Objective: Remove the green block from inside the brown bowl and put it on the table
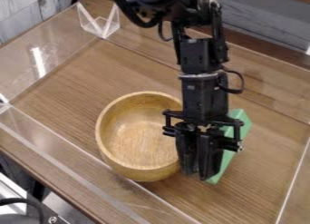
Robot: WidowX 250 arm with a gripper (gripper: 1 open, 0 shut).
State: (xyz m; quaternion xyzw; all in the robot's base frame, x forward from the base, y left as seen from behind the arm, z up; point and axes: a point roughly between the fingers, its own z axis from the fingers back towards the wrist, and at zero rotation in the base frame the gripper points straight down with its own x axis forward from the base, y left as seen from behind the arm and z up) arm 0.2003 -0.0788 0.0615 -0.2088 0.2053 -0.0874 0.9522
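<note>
Just to the right of the brown bowl, the green block stands steeply tilted, outside the bowl. Its lower end is down at the bench near the bowl's right-hand wall, and its upper end leans up and away to the right. Only its right edge and lower tip show; the rest is hidden behind the black tool. The tool points downward with its fingers nearly closed beside the green block, pressed along the block's left face. Whether the block's lower tip actually touches the wood cannot be told. The bowl sits upright on the bench with nothing visible inside it, its right rim just beside the tool. The arm rises from the tool toward the top of the view. Clear acrylic walls edge the bench.
</note>
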